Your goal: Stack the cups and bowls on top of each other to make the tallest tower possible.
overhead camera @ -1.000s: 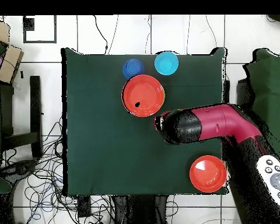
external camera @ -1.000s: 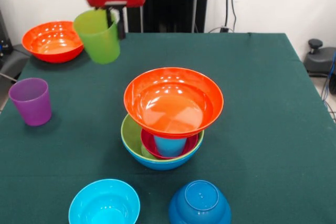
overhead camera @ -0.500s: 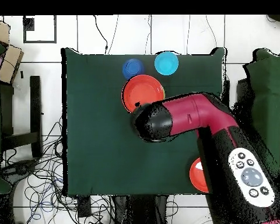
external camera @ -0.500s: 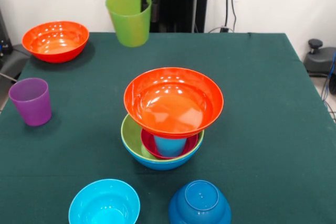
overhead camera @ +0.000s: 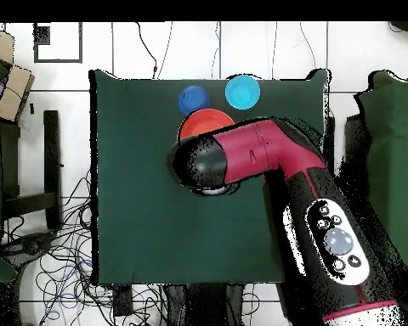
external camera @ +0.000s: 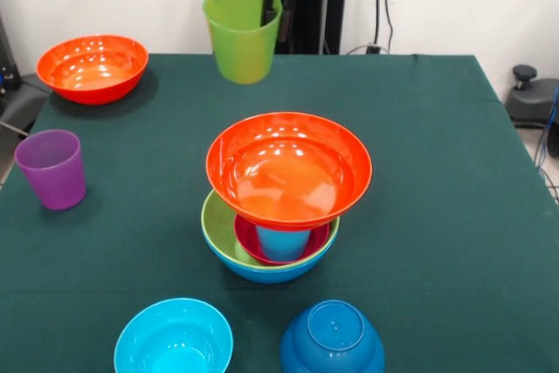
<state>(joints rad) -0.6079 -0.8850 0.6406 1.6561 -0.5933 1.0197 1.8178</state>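
My gripper hangs at the top of the front view, shut on the rim of the lime green cup, one finger inside and one outside. The cup is upright in the air, behind and above the tower. The tower stands mid-table: a large orange bowl rests on a light blue cup, inside a magenta bowl, a lime green bowl and a blue bowl. In the overhead view the arm hides the gripper and most of the tower's orange bowl.
A second orange bowl sits at the far left corner and a purple cup stands at the left edge. A cyan bowl and an upturned dark blue bowl lie near the front edge.
The gripper has carried the lime green cup rightward in the front view, from near the left orange bowl to behind the tower. The bowls and purple cup stayed put.
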